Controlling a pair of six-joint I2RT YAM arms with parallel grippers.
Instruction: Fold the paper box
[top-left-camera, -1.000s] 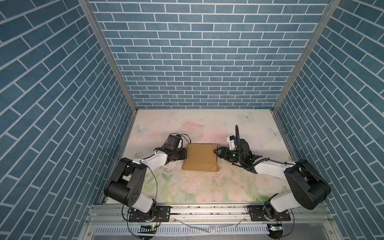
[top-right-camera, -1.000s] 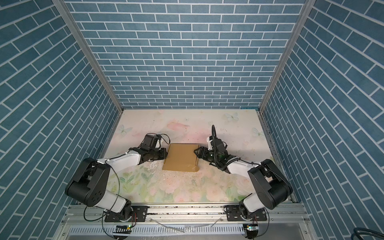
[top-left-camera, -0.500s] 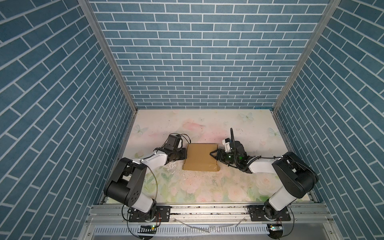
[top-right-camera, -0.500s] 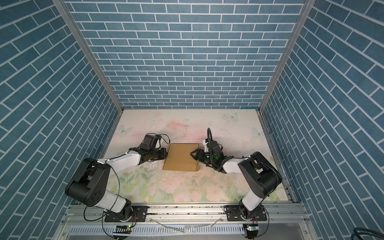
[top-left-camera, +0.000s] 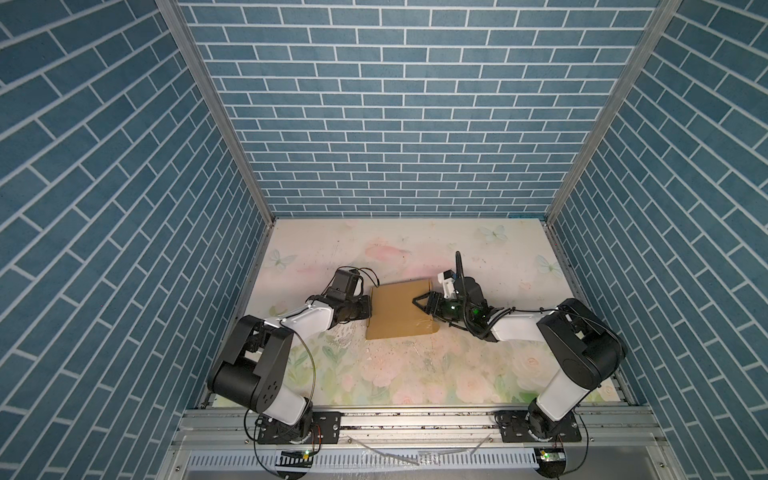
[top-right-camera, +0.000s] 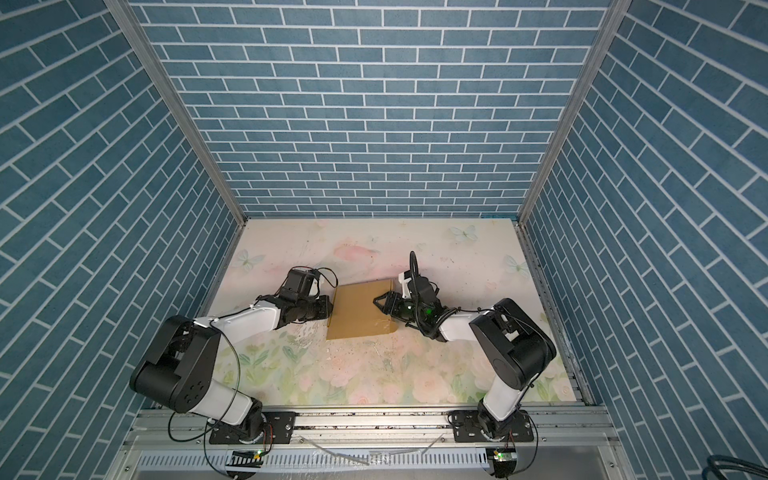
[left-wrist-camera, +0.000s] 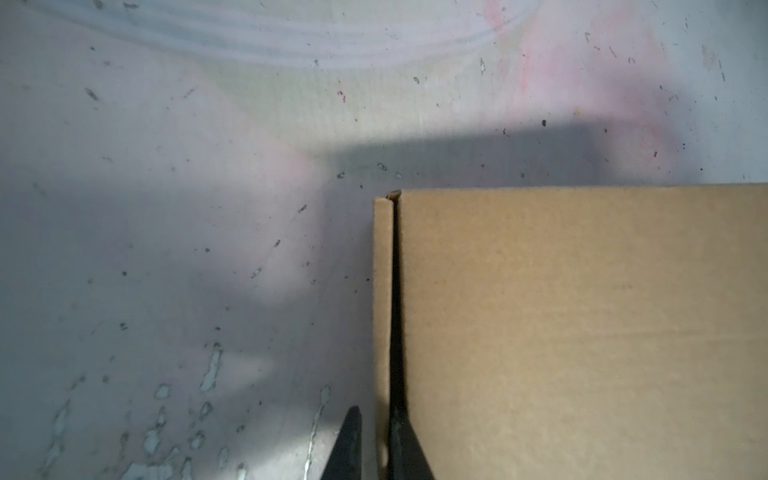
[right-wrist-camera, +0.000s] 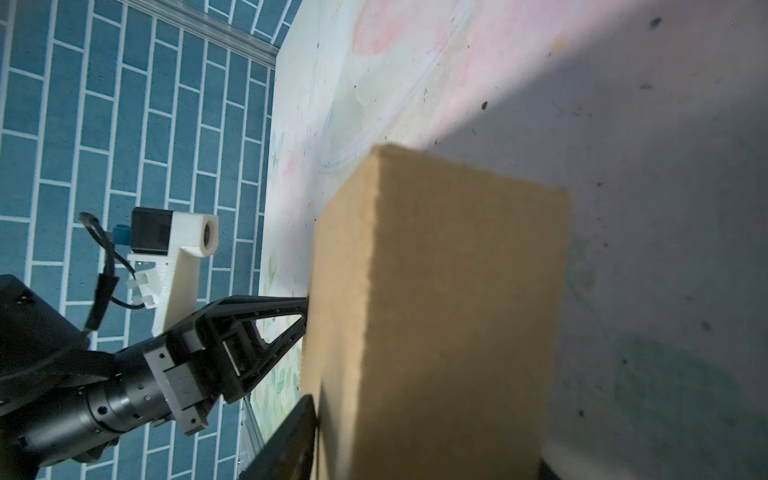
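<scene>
The paper box (top-left-camera: 399, 309) (top-right-camera: 359, 309) is a plain brown cardboard box lying closed at the table's middle. My left gripper (top-left-camera: 370, 309) (top-right-camera: 331, 309) is at its left side. In the left wrist view its fingers (left-wrist-camera: 376, 411) stand narrow on either side of the thin side wall, one in the dark slot beside the lid (left-wrist-camera: 582, 332). My right gripper (top-left-camera: 419, 301) (top-right-camera: 380, 301) reaches over the box's right edge. In the right wrist view its jaws (right-wrist-camera: 428, 432) stand wide around the box (right-wrist-camera: 457, 291), with one finger (right-wrist-camera: 291, 436) against the lid. The other finger shows only as a dark corner.
The floral table mat (top-left-camera: 415, 374) has scuffed, peeled patches near the box's left front. Blue brick walls enclose the back and both sides. A metal rail (top-left-camera: 415, 419) with both arm bases runs along the front. The left gripper (right-wrist-camera: 307, 307) shows in the right wrist view.
My right gripper has slid left onto the box's right edge, its arm drawing in and its jaws narrowing a little. The left arm has stayed in place, but the box has turned a little, its right side swinging toward the back.
</scene>
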